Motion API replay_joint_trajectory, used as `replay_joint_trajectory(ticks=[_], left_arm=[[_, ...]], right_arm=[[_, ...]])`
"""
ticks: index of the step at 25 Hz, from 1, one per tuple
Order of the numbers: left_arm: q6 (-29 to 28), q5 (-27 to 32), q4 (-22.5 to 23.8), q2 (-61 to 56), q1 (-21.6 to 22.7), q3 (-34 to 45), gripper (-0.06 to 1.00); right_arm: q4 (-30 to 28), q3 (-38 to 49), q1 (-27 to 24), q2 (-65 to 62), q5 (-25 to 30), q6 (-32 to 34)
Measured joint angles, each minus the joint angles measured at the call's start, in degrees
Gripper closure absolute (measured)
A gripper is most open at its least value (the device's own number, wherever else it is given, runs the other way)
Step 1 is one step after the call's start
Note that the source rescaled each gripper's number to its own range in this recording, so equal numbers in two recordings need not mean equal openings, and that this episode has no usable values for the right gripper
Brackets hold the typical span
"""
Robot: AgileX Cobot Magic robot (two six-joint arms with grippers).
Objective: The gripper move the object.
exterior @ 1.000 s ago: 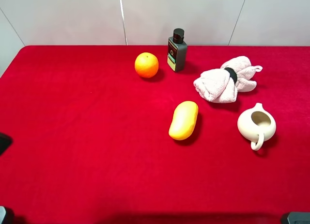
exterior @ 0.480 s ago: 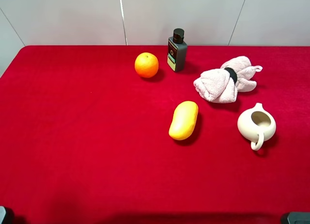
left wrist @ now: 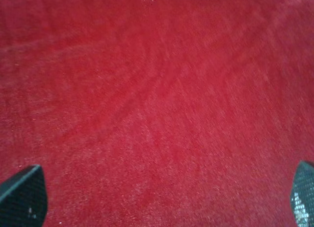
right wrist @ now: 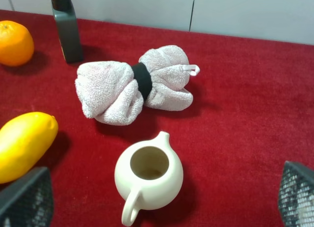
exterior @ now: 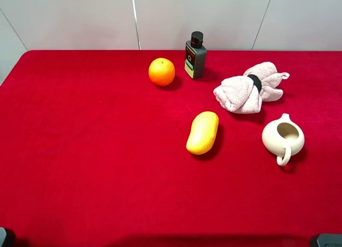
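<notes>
The cream-white pitcher (exterior: pixel 283 138) stands upright on the red cloth at the right, handle toward the front and spout toward the back. In the right wrist view the pitcher (right wrist: pixel 148 177) sits between and just ahead of my right gripper (right wrist: pixel 162 200), whose fingertips (right wrist: pixel 27 200) are spread wide and touch nothing. My left gripper (left wrist: pixel 162 197) is open over bare red cloth, with only its fingertips (left wrist: pixel 22 197) showing. In the high view only dark bits of the arms show, at the bottom left corner (exterior: pixel 4 238) and the bottom right corner (exterior: pixel 326 240).
A yellow mango (exterior: pixel 202 132) lies left of the pitcher. A pink rolled towel (exterior: pixel 248 89) lies just behind it. An orange (exterior: pixel 161 71) and a dark bottle (exterior: pixel 195 55) stand at the back. A grey wall (exterior: pixel 80 17) closes the back edge.
A dark piece of the left arm at the left edge one second ago has left the high view. The objects have not moved.
</notes>
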Motion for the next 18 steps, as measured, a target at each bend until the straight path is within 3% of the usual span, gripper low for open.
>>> replay_joint_trajectory(ticks=[6, 11, 18], left_arm=[[0.1, 0.0, -0.1, -7.3, 7.1, 3.6, -0.06], [1.3, -1.4, -1.3, -10.2, 10.2, 5.3, -0.06], [3.0, -1.8, -1.4, -15.8, 11.3, 5.3, -0.06]], right_arm=[[0.0, 0.0, 0.0, 0.0, 0.0, 0.0], [0.0, 0.0, 0.0, 0.0, 0.0, 0.0], [0.0, 0.0, 0.0, 0.0, 0.0, 0.0]])
